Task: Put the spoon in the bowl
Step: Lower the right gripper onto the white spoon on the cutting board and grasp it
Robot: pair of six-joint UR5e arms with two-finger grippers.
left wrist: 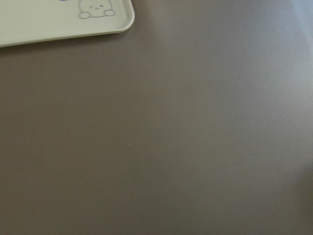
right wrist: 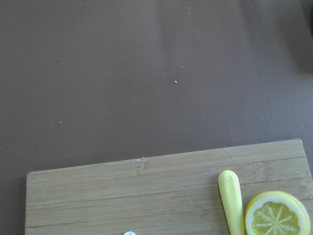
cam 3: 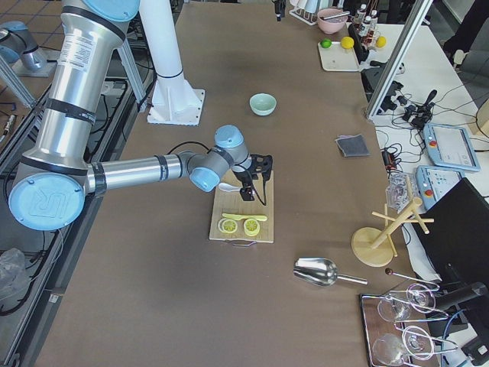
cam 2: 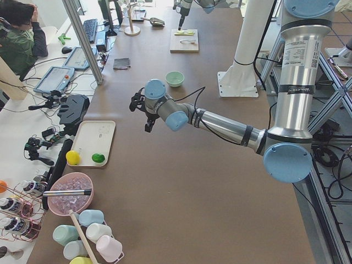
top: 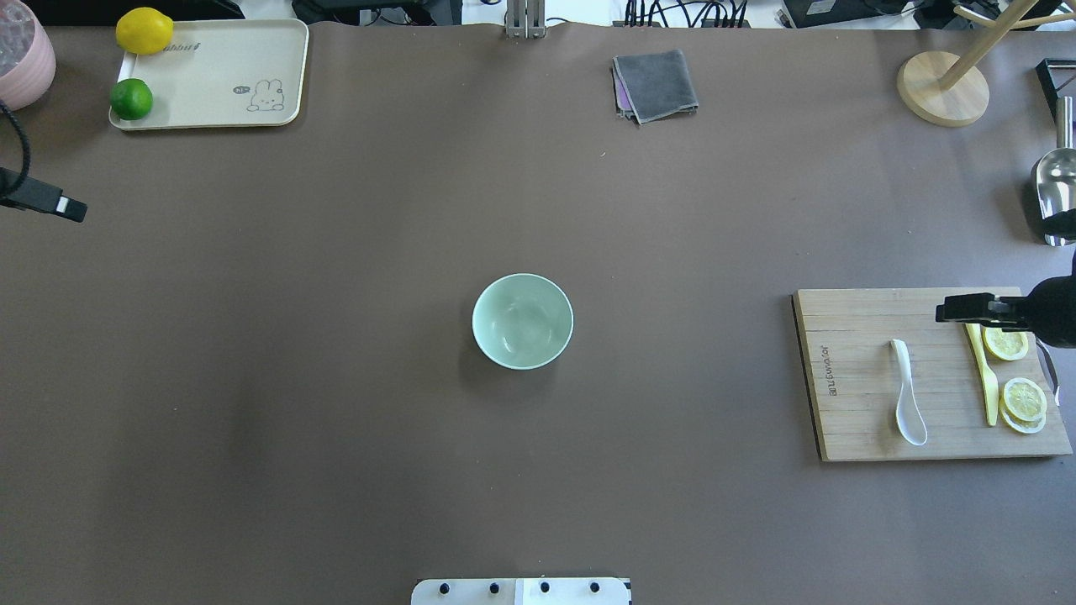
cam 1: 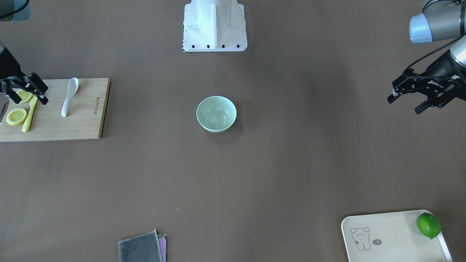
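Note:
The white spoon [cam 1: 69, 96] lies on a wooden cutting board [cam 1: 87, 123] at the table's right end, scoop toward the robot; it also shows in the overhead view [top: 908, 403]. The mint-green bowl [cam 1: 216, 113] stands empty at the table's middle, also in the overhead view [top: 523, 321]. My right gripper [cam 1: 29, 97] is open and empty above the board's outer part, over a yellow knife [cam 1: 29, 114] and lemon slices [cam 1: 16, 116], beside the spoon. My left gripper [cam 1: 405, 104] is open and empty, above bare table far to the left of the bowl.
A cream tray [top: 218, 76] with a lime [top: 131, 98] and a lemon [top: 144, 30] sits at the far left corner. A grey cloth [top: 656, 84], a wooden stand [top: 941, 88] and a metal scoop [top: 1055, 189] lie along the far and right edges.

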